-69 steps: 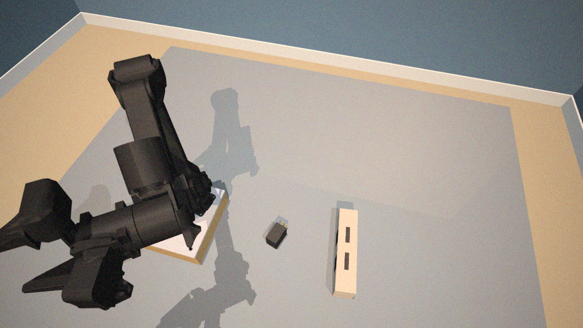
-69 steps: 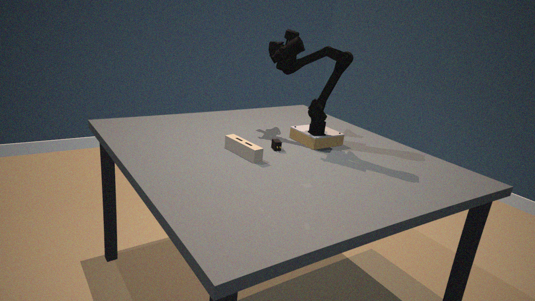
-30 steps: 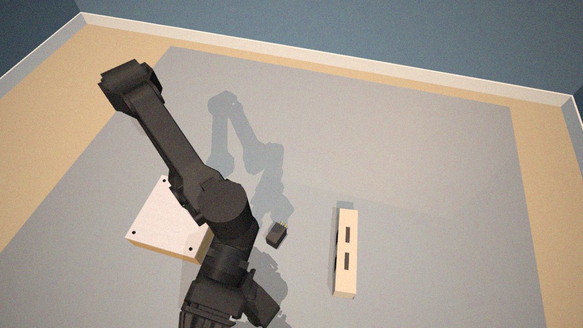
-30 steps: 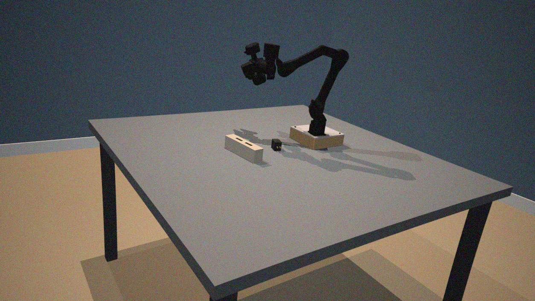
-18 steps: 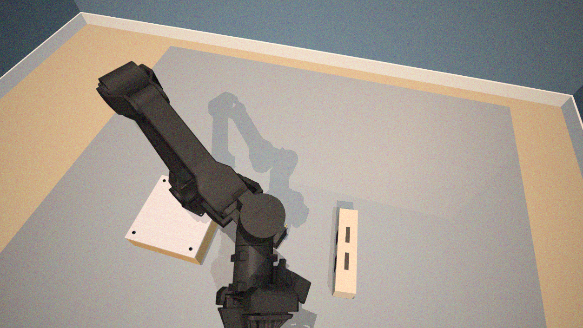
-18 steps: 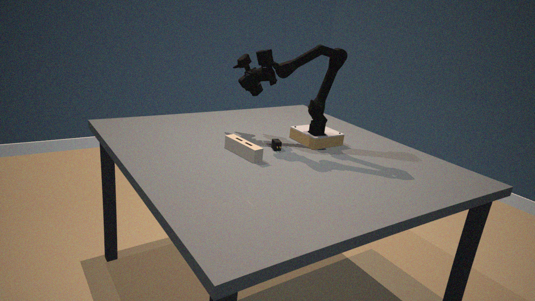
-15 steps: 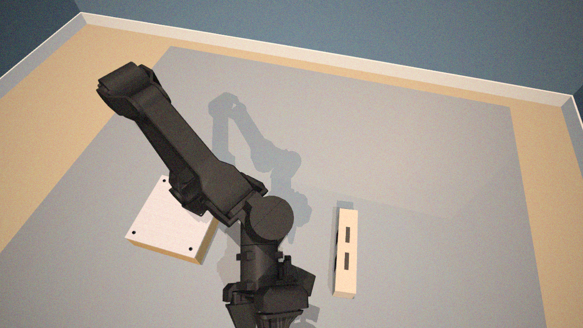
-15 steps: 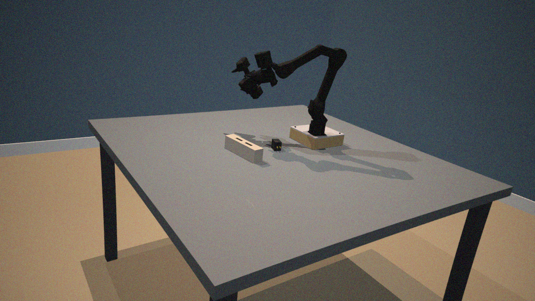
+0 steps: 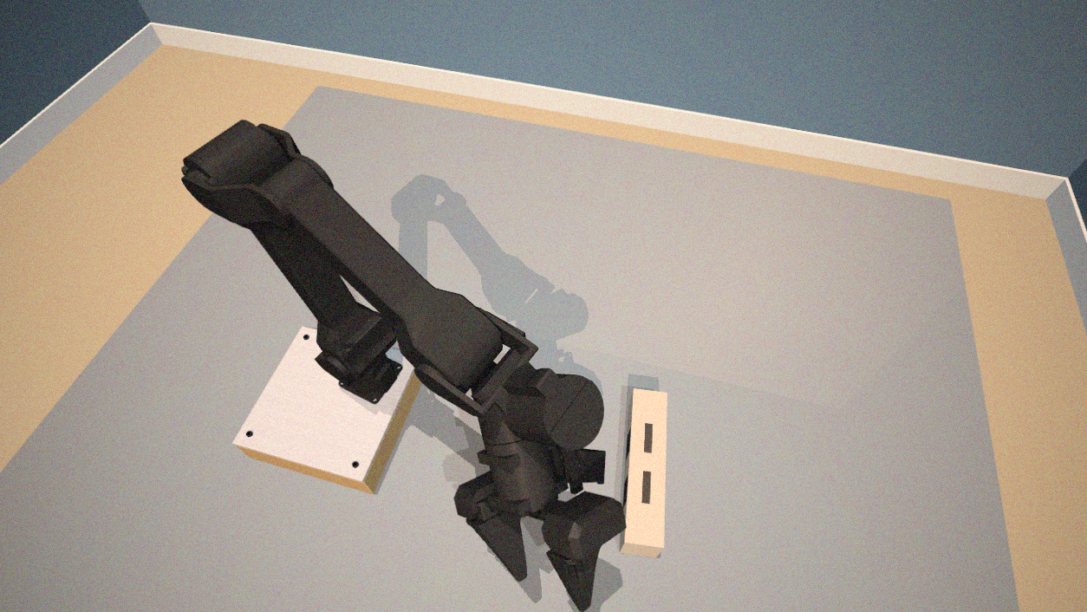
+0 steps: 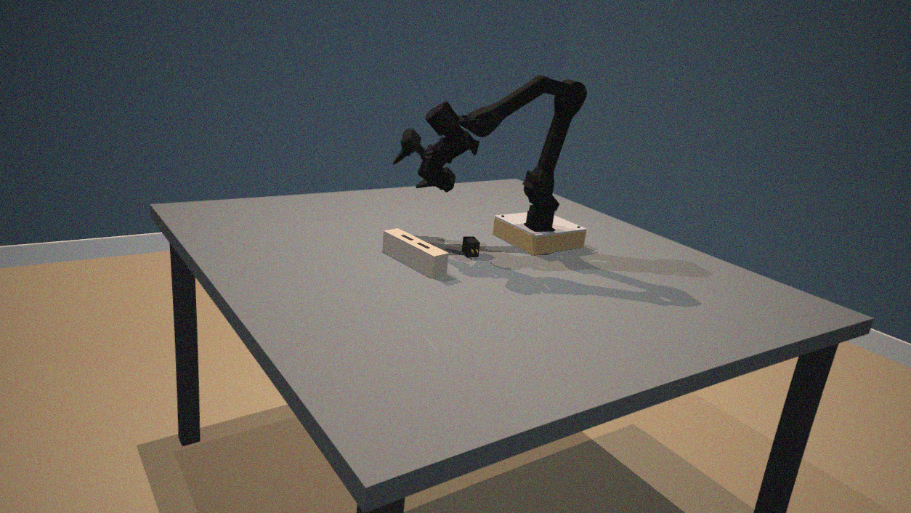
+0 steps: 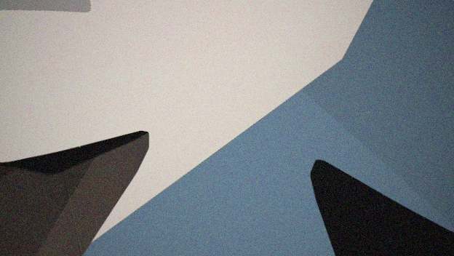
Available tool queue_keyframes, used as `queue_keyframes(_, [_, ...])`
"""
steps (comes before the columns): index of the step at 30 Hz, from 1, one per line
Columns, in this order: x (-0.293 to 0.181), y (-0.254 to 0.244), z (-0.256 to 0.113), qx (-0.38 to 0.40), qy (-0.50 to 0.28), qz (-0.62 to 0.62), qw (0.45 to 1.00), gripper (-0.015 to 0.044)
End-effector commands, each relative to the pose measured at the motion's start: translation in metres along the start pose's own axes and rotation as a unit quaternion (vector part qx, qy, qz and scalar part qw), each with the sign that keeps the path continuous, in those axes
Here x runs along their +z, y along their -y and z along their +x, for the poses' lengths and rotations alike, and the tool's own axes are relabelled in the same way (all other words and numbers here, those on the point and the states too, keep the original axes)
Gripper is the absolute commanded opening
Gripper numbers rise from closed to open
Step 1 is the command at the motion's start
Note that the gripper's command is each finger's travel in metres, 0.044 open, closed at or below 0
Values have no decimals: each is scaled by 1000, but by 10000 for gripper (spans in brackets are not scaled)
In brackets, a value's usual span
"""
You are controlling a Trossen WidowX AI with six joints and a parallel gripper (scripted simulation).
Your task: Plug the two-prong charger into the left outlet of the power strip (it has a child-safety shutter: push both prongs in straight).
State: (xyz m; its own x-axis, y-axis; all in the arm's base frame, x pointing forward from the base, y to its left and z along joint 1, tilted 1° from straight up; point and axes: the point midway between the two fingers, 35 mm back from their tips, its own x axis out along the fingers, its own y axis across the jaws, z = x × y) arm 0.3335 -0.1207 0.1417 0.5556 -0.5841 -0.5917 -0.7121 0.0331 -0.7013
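The black charger (image 10: 470, 246) lies on the table between the power strip and the robot's base, its gold prongs facing the exterior camera. In the top view the arm hides it. The pale power strip (image 9: 648, 410) (image 10: 413, 255) stands on the table with two dark slots in its top face; dark marks show along its base-facing side in the top view. My gripper (image 9: 552, 593) (image 10: 406, 174) (image 11: 231, 153) is open and empty, high above the table, with its fingers pointing away from the base. The wrist view shows neither charger nor strip.
The robot's base block (image 9: 296, 410) (image 10: 541, 243), with a white top, stands behind the charger as seen from the strip. The grey table (image 9: 760, 303) (image 10: 357, 357) has its far edge near the blue wall (image 9: 646, 68) (image 10: 255, 95). The arm arches above the charger area.
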Motion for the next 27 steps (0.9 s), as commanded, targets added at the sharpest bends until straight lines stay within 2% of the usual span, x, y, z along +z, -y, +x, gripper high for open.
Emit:
queue_keyframes(1, [20, -15, -3, 34, 39, -13, 999, 440])
queue_keyframes(12, [70, -68, -26, 152, 140, -56, 977, 440])
queue_keyframes(27, [104, -145, -89, 338, 223, -102, 909, 440])
